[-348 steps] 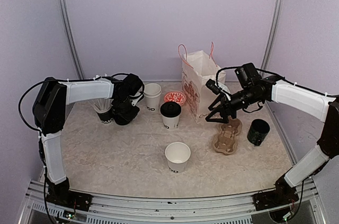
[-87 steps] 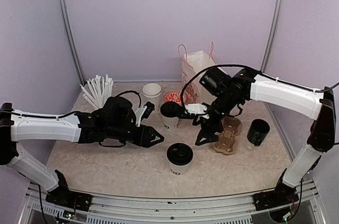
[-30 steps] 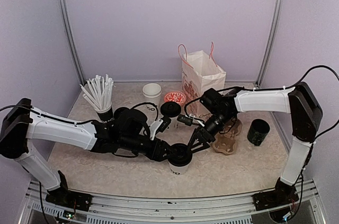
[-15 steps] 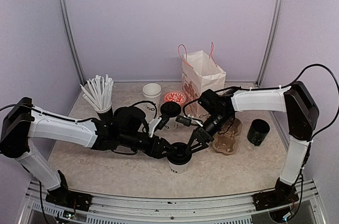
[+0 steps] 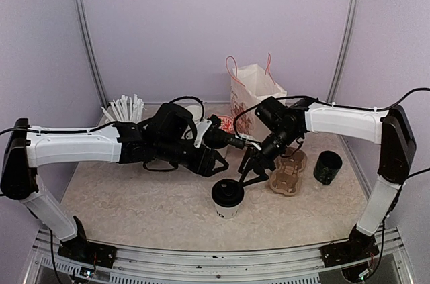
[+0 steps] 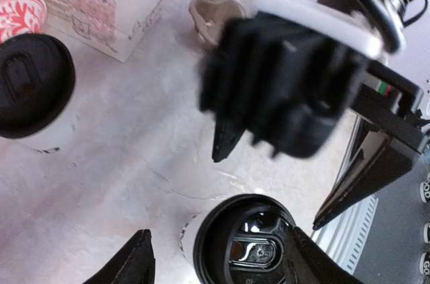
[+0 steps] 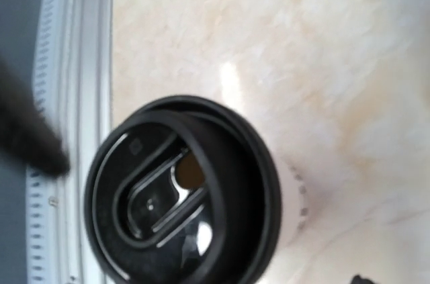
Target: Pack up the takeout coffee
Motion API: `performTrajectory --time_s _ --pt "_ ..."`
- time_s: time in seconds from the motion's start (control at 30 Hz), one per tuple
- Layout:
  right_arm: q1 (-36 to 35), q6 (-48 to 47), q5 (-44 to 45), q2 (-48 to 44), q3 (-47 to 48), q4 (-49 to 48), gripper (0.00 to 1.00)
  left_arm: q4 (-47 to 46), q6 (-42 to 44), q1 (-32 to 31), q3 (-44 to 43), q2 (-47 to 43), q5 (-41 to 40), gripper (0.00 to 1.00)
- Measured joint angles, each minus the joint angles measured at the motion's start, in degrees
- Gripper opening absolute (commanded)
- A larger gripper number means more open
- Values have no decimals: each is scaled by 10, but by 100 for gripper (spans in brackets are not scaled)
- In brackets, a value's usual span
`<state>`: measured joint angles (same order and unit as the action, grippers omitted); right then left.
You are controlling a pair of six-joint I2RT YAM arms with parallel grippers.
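Note:
One takeout coffee cup (image 5: 227, 198), white with a black lid, stands upright near the table's front; its lid (image 6: 252, 244) (image 7: 178, 190) shows in both wrist views. The other lidded cup (image 6: 30, 86) stands further back, largely hidden behind my left arm in the top view. My left gripper (image 5: 225, 156) (image 6: 218, 257) hovers open above the near cup, its fingertips (image 6: 138, 260) straddling the lid without touching. My right gripper (image 5: 246, 172) (image 7: 195, 203) is open too, just above and right of that cup, holding nothing.
A white paper bag (image 5: 255, 104) with pink handles stands open at the back. Right of the near cup lie a brown cardboard carrier (image 5: 285, 173) and a black pot (image 5: 327, 166). White straws (image 5: 121, 109) stand at the back left. The table's metal front rail (image 7: 67, 96) is close.
My left gripper has lifted off the near cup's lid and both grippers have opened wider. My left arm has drawn back and up; the cup stays upright with its lid on.

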<state>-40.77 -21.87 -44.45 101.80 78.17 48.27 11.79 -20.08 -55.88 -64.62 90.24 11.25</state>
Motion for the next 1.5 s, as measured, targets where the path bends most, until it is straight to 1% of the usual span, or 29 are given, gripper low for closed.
performTrajectory --time_s 0.07,0.2,0.27,0.33,0.4,0.5,0.7,0.87,1.07,1.17,1.37,1.5 --pt "0 -19 15 -15 5 2 87 21 13 7 -26 0 -20 66" --pt "-7 -75 51 -59 6 0 94 48 38 40 -67 -8 -65 70" --pt "-22 -104 74 -80 6 -5 95 43 46 62 -71 -15 -87 75" --pt "-44 -133 96 -92 7 -8 97 31 49 90 -71 -21 -110 79" --pt "-65 -157 116 -89 11 -9 98 12 47 115 -73 -23 -129 83" --pt "-88 -177 139 -76 17 -10 99 -11 41 138 -83 -23 -150 84" --pt "-118 -194 181 -45 19 -13 99 -35 40 134 -102 -27 -156 83" --pt "-129 -197 205 -24 21 -14 95 -37 40 126 -93 -35 -153 81" --pt "-143 -203 219 -6 30 -14 84 -40 40 121 -86 -55 -153 80" --pt "-147 -201 226 -3 36 -15 81 -41 40 121 -86 -58 -153 80" --pt "-149 -187 237 3 47 -15 79 -41 40 121 -78 -61 -153 79" --pt "-149 -172 245 25 78 -17 78 -40 40 121 -74 -66 -155 79"
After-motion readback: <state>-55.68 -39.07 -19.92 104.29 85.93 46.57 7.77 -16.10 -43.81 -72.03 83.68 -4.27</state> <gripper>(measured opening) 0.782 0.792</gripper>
